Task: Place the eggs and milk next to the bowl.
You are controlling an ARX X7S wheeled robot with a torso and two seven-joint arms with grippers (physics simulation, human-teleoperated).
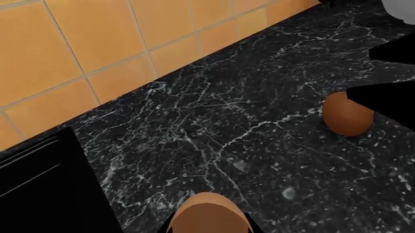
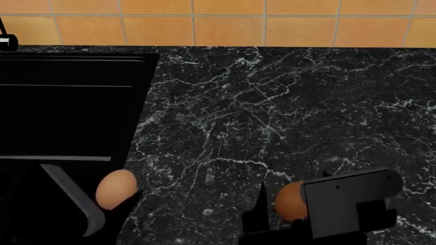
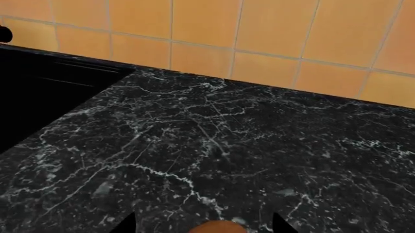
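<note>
Eggs: two in view, both low at the near edge of the black marble counter [image 2: 272, 112]. Pale tan egg [image 2: 116, 189] sits between the fingers of the left gripper [image 2: 112, 204], clenched on it, at the counter's near left by the black sink [image 2: 68, 102]; in the left wrist view it shows close to the camera [image 1: 209, 213]. Darker reddish-brown egg [image 2: 289, 200] is at the right gripper [image 2: 286, 214]; a sliver shows in the right wrist view [image 3: 217, 227]. Cannot tell whether those jaws grip it. Orange tiled wall [image 2: 225, 23] runs along the far edge.
</note>
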